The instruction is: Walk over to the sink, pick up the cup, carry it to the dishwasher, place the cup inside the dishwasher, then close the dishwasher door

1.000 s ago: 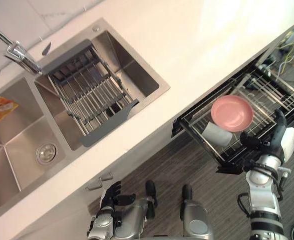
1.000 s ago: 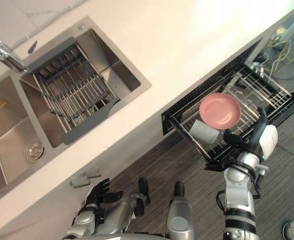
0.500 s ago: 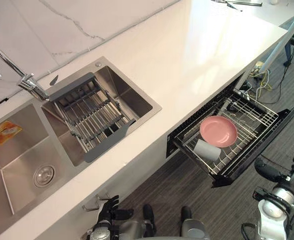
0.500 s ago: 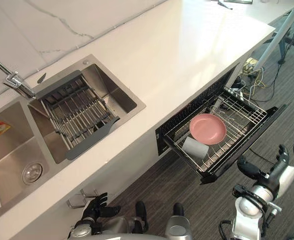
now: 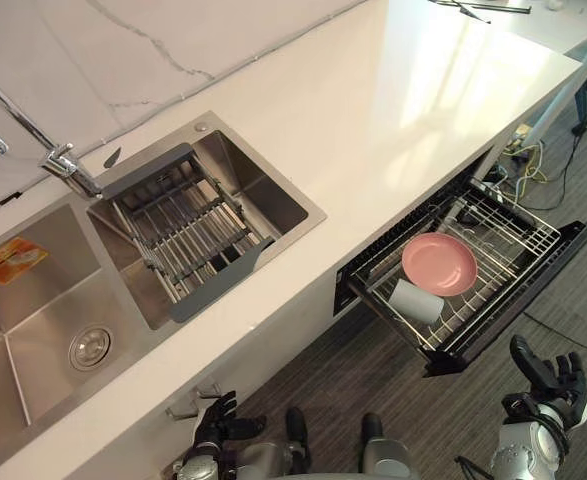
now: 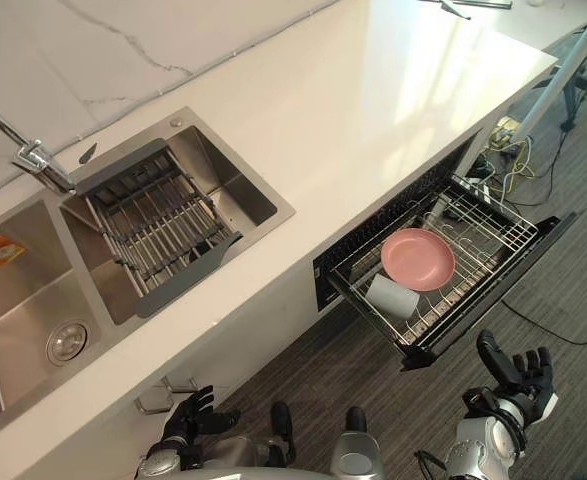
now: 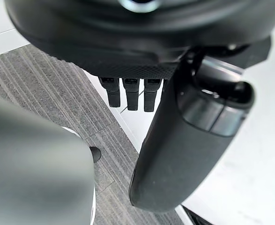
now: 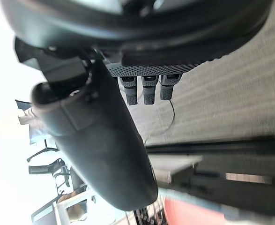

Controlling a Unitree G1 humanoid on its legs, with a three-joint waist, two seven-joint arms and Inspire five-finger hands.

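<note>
Cup [image 5: 416,301] lying in dishwasher rack [image 5: 521,226] by pink plate [image 5: 439,264] | right hand [image 5: 551,386] spread, empty | left hand [image 5: 218,426] relaxed

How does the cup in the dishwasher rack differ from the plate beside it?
The cup is white and lies on its side; the plate is pink and shows its inner face upward. The cup is deep and narrow, the plate shallow and wider. Both rest in the pulled-out dishwasher rack.
</note>
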